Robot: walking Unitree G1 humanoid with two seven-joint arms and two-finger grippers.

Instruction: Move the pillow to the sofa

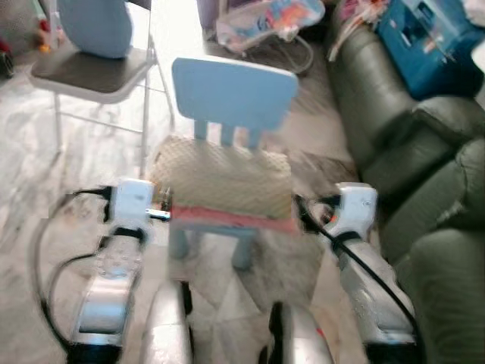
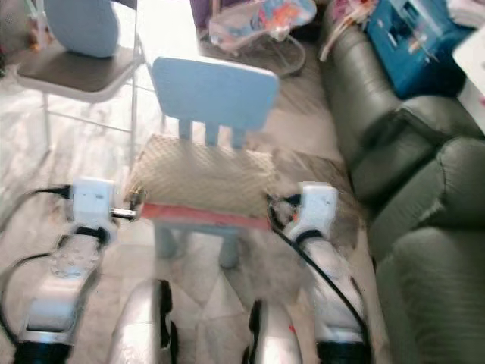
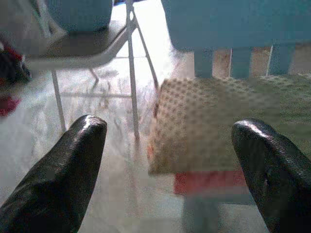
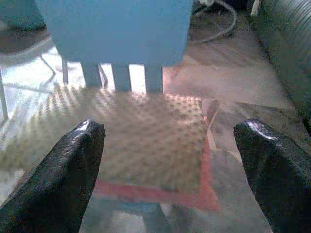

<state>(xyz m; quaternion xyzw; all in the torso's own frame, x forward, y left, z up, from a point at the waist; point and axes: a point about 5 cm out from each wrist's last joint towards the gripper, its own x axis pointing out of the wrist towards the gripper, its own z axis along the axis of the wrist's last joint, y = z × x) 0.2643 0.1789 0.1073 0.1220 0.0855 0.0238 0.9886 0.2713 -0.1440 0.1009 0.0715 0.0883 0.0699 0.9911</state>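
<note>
A beige, dotted weave with a red underside is shown by the pillow [image 1: 223, 182]. The small chair [image 1: 233, 92] is pale blue, the sofa [image 1: 413, 152] dark green.

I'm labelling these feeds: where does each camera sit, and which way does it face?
Left eye, right eye: head, looking down at the pillow on the small blue chair, sofa at right; both arms show.
Left wrist: along the open left gripper at the pillow's edge.
Right wrist: along the open right gripper.
All share the pillow.

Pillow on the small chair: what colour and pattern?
Beige pillow with a raised dotted weave and red underside edge; clearest in the right wrist view.
</note>
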